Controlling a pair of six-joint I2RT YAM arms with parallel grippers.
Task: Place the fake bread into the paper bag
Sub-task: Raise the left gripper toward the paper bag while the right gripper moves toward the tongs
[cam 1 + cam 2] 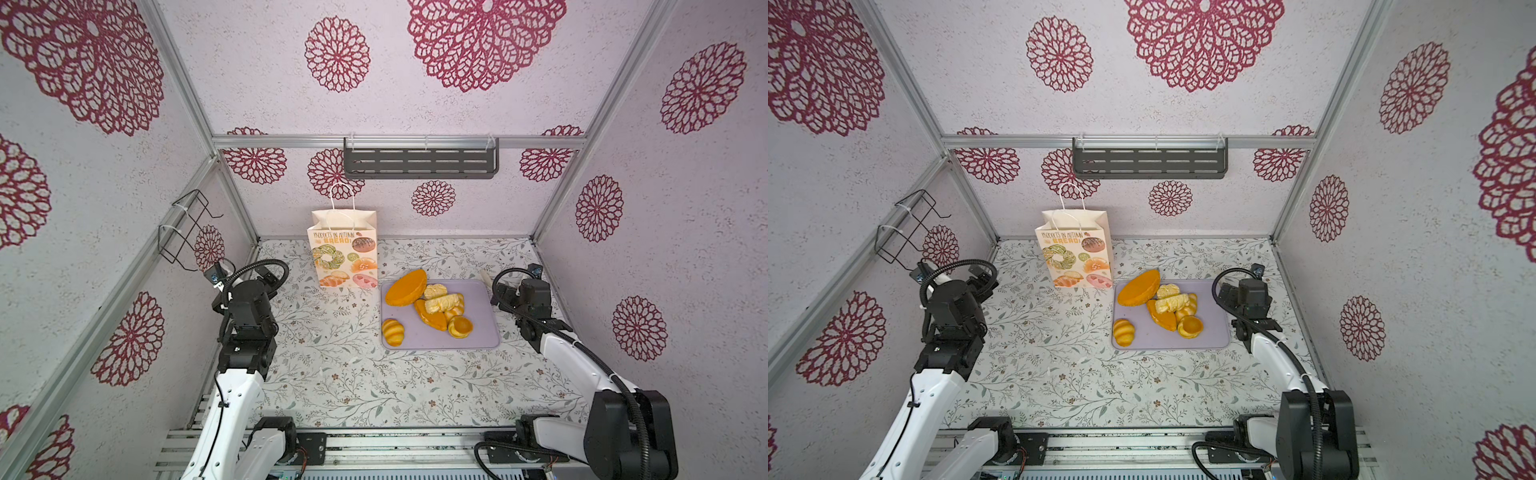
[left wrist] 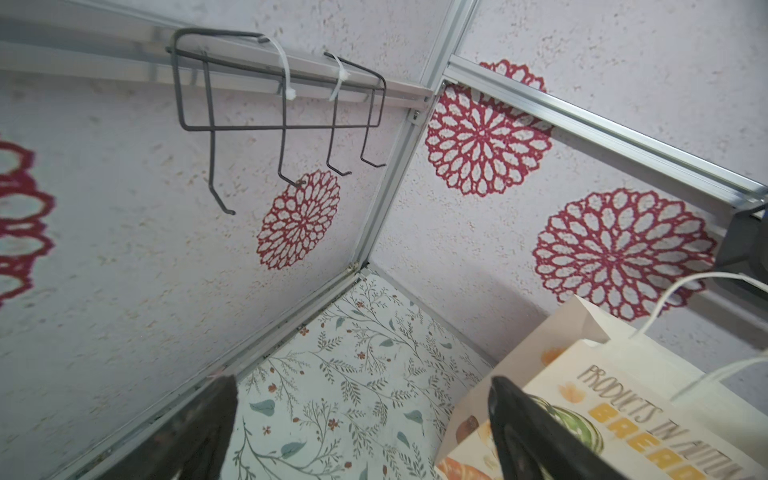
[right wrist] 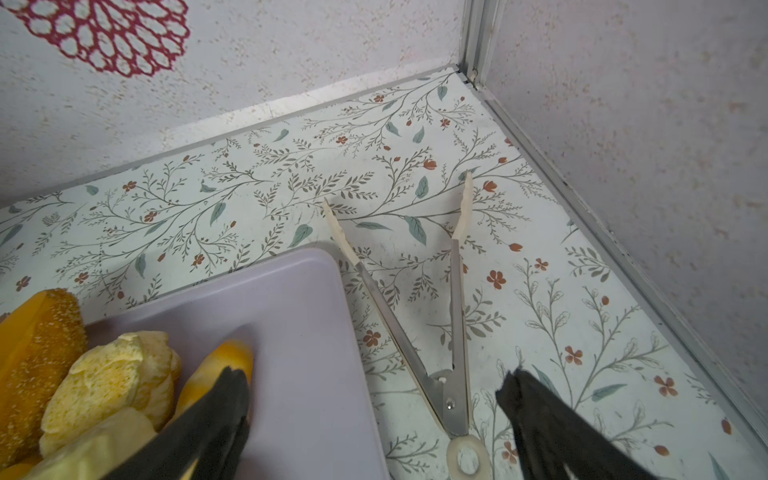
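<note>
Left gripper (image 2: 361, 386), right gripper (image 3: 374, 376): jaws apart, empty. We fear bread (image 1: 406, 287) clipping the light bag (image 1: 344, 257) rim, toppling it.

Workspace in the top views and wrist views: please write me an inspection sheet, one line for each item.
Surface: floral table.
Job's things: fake bread piled on lilac tray, striped bun on its left edge; paper bag upright, open, behind-left.
Clutter: tongs lying open beside tray.
Grippers: left gripper and right gripper open, empty.
Cables: black cable loops at both wrists.
Surroundings: wire rack on left wall, grey shelf on back wall.
</note>
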